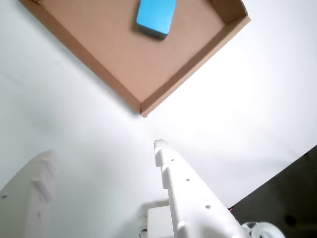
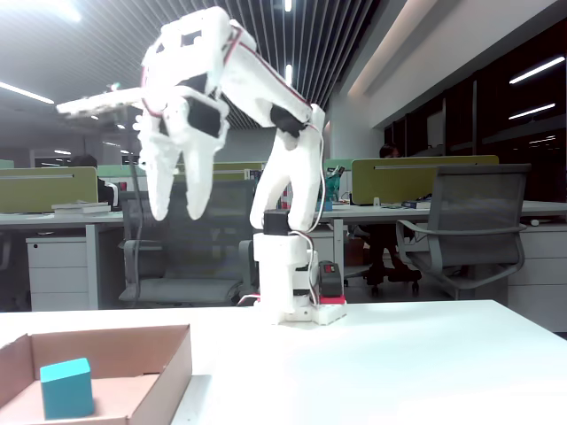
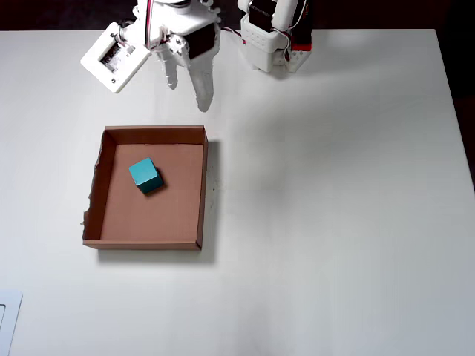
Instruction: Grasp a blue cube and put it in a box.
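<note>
The blue cube (image 3: 145,175) rests on the floor of the brown cardboard box (image 3: 171,215), in its upper left part in the overhead view. The wrist view has the cube (image 1: 156,17) at the top, inside the box (image 1: 148,69). From the fixed view the cube (image 2: 66,388) stands in the box (image 2: 164,363) at lower left. My gripper (image 3: 188,95) hangs high above the table, just beyond the box's far wall. Its white fingers are open with nothing between them (image 1: 104,151). It points downward (image 2: 177,212).
The arm's base (image 3: 274,37) stands at the table's far edge, right of the box. The white table ends at a dark edge (image 1: 287,198). A pale flat object (image 3: 7,319) lies at the near left corner. Office desks and a chair (image 2: 469,221) stand behind the table.
</note>
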You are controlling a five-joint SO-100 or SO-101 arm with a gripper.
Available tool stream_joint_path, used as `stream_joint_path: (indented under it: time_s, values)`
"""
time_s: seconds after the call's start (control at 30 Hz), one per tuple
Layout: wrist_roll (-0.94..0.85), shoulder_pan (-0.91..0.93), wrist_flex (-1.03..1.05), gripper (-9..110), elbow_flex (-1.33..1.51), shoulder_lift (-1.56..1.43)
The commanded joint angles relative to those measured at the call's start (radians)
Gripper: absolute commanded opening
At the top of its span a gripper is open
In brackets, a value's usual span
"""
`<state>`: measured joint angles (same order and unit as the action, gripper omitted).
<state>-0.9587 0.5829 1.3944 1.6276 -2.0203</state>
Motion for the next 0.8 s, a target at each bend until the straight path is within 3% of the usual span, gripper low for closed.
stream_joint_path:
  time_s: [0.0, 0.77]
  values:
    - [-0.021, -0.057, -0.029, 25, 0.083, -0.155]
    - [-0.041, -0.322, -0.091, 25, 0.793, -0.795]
